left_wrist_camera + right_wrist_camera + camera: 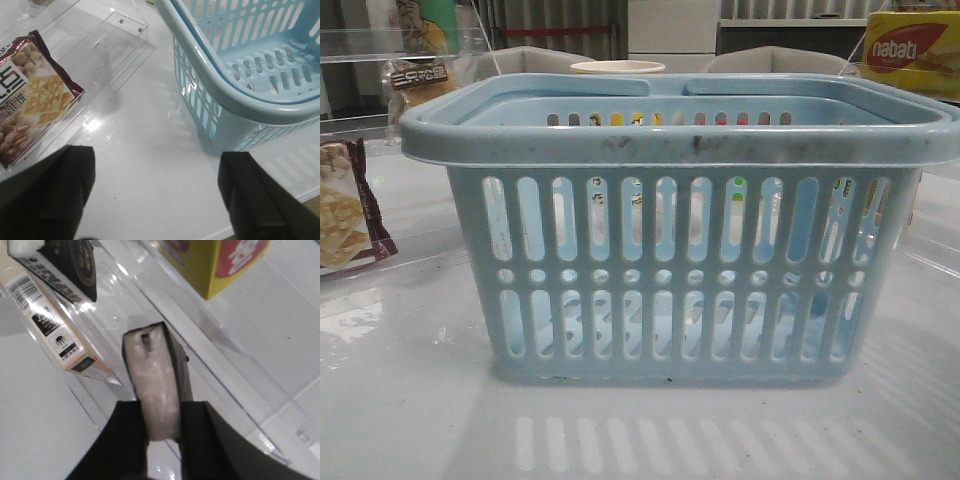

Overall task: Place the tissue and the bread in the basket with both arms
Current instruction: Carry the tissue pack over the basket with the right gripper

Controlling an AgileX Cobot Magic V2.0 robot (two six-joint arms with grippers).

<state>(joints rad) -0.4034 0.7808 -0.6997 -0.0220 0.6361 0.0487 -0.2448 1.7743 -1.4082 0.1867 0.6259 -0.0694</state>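
Two packs are to reach the basket (680, 140), which stands mid-table. The right gripper (161, 432) is pinched on the tissue (155, 385), a low black pack with a pale face, nipped across its narrow width beside a yellow box (220, 260); it looks light and soft, so a firm mid-body hold should prevent sagging. The bread (415, 82), a clear packet, stands beyond the basket's left rim; probably light, crushable and slick, best taken by its sides. The left gripper (155, 195) hangs spread, empty, between basket and cracker bag (30, 95).
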